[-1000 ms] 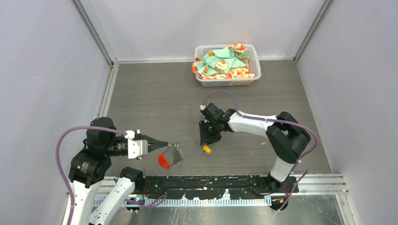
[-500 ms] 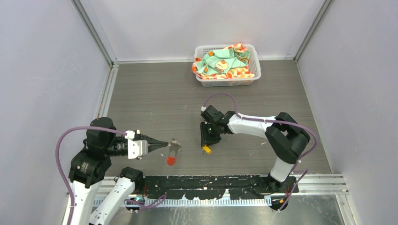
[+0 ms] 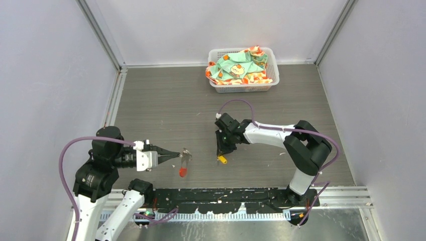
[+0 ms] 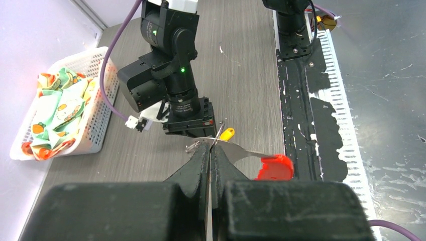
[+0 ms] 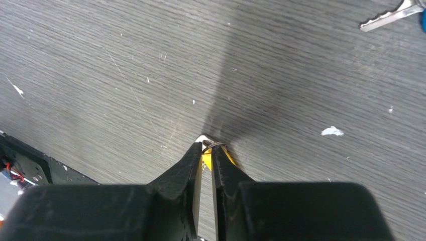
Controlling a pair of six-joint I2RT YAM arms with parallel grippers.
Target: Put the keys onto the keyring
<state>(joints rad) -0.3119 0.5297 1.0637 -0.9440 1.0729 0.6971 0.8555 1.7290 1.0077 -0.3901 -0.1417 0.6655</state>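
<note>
My left gripper is shut on the thin metal keyring and holds it above the table; the red tag hangs below it and also shows in the left wrist view. My right gripper points down at the table, its jaws closed on the yellow-tagged key. The yellow tag shows between the fingers and the key's small ring sits at the tips. The key also shows in the left wrist view. The blue-tagged key's blade lies on the table at the upper right edge of the right wrist view.
A white basket with patterned cloth stands at the back of the table and also shows in the left wrist view. A black rail runs along the near edge. Grey walls enclose the left, right and back.
The red tag still turns and swings below the left gripper. The right gripper's jaws have narrowed onto the yellow-tagged key.
</note>
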